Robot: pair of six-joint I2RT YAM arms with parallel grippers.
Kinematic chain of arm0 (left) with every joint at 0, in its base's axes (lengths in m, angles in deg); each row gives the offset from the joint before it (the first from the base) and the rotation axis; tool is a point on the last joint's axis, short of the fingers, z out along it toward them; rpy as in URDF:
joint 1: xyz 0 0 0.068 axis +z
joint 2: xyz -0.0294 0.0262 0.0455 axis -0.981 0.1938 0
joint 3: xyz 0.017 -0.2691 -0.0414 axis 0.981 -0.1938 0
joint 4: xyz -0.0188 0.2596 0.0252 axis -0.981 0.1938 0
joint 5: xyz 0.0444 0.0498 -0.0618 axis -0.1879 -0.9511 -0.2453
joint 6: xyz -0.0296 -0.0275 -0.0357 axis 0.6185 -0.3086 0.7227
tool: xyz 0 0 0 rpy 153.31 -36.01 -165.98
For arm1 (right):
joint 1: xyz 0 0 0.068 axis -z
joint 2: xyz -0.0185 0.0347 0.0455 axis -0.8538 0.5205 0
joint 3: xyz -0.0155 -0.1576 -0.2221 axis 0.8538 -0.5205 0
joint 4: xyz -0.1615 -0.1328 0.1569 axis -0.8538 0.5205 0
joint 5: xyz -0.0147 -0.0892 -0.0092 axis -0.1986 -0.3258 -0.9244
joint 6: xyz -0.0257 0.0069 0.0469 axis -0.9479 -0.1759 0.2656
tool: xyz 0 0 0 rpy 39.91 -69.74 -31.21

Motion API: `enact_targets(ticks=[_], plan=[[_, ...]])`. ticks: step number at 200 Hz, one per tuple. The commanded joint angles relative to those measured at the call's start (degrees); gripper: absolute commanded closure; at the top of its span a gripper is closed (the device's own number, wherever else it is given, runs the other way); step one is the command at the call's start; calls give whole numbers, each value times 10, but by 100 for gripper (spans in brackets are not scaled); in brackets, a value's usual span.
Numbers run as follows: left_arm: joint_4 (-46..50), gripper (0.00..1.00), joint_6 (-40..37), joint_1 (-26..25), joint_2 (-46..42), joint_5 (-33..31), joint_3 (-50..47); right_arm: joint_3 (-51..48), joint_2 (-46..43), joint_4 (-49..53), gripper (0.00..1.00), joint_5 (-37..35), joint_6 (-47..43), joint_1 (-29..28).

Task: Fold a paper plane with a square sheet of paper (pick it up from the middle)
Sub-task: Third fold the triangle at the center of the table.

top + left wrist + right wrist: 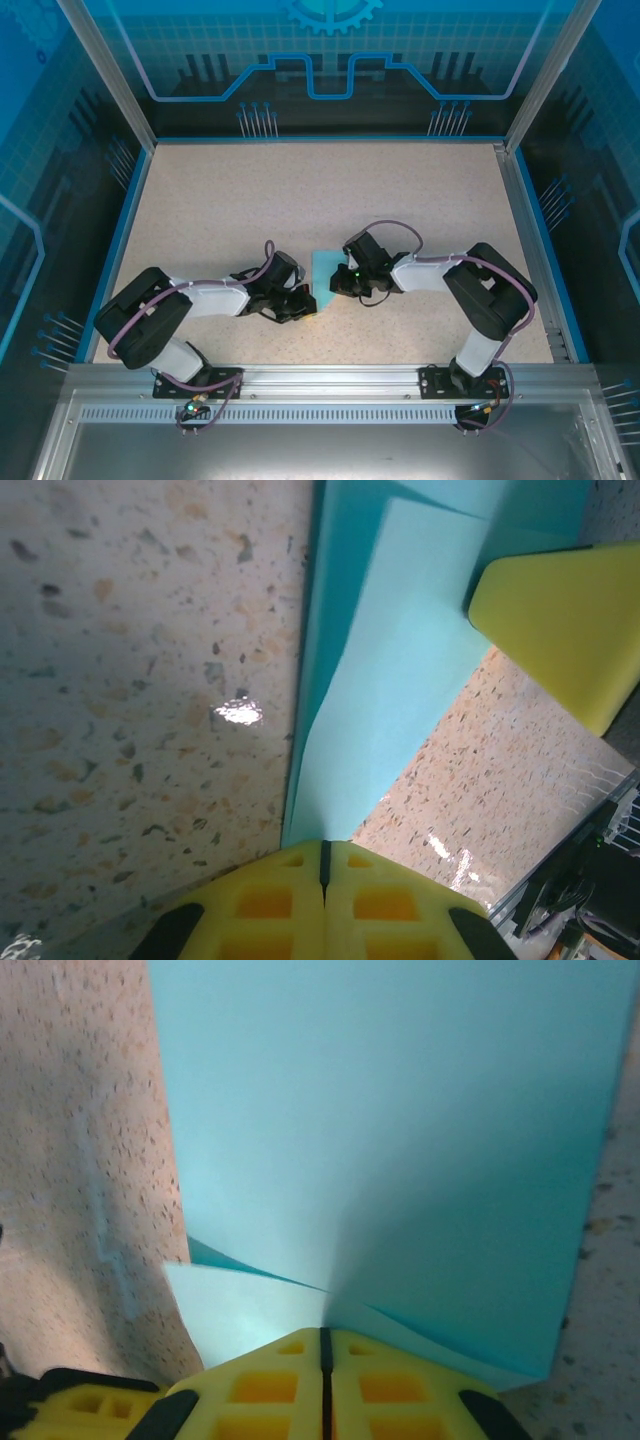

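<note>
The left pincer (pixel 323 855) is fully closed, its yellow jaws meeting on the near tip of the light cyan sheet of paper (pixel 400 660). The right pincer (pixel 323 1338) is likewise closed, pressing down on the sheet's single folded-over flap. The sheet lies partly folded near the middle of the speckled desk (pixel 300 190), between the two pincers, which touch it from opposite sides.

Bright, even light; soft shadows, blurred close-ups.
</note>
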Motion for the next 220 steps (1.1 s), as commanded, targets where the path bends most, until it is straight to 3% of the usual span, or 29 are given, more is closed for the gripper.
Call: enact_targets(ticks=[1,47,158,220], plan=[[95,99,-11,-6,14,-26,-27,25,-28,41,92,-8,-62,-30],[96,100,-8,-6,13,-27,-24,40,-16,47,92,-17,-43,-71],[96,100,-3,-6,8,-29,-23,23,32,15,92,8,-15,-80],[134,100,1,-6,17,-42,-21,-8,28,20,93,-16,-43,-14]])
